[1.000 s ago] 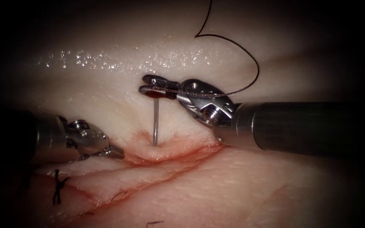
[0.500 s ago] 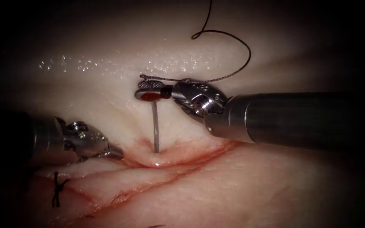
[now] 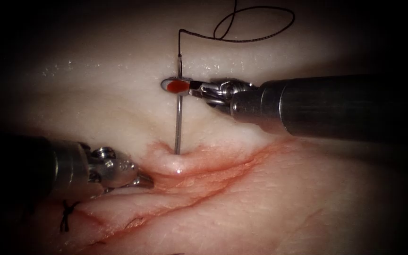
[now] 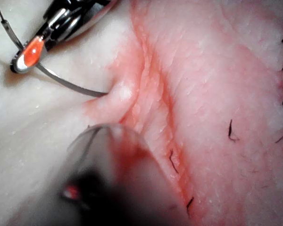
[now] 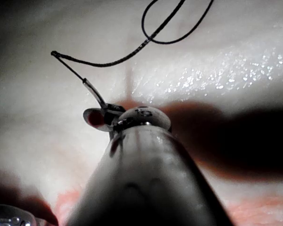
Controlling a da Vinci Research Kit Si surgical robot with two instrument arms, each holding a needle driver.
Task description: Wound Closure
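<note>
Since the earlier frames the right tool (image 3: 178, 86) has rolled its wrist and lifted, the needle (image 3: 178, 123) still stands nearly upright above the cut (image 3: 213, 177), and the thread (image 3: 242, 28) has swung up from beside the jaws into a loop well above them. The left tool (image 3: 140, 179) has edged toward the cut and sits lower. The right jaws are closed on the needle near its swaged end, where the thread joins; a red smear marks the jaw tip. The needle's point is in the tissue (image 3: 308, 203) on the far lip of the cut, just above a small raised mound (image 3: 178, 165) with red fluid around it; the left wrist view shows the needle (image 4: 66, 82) entering that mound. The left tool's jaws look closed or nearly so, tip resting at the cut's edge to the left of the mound, holding nothing that I can see. An earlier stitch (image 3: 65, 215) lies further left along the cut. The step in hand looks like driving the needle through the far lip. The next move calls for rotation along the needle's curve, so that the tip comes out in the cut rather than tearing sideways, with the left tool near enough to steady the lip or receive the tip.
</note>
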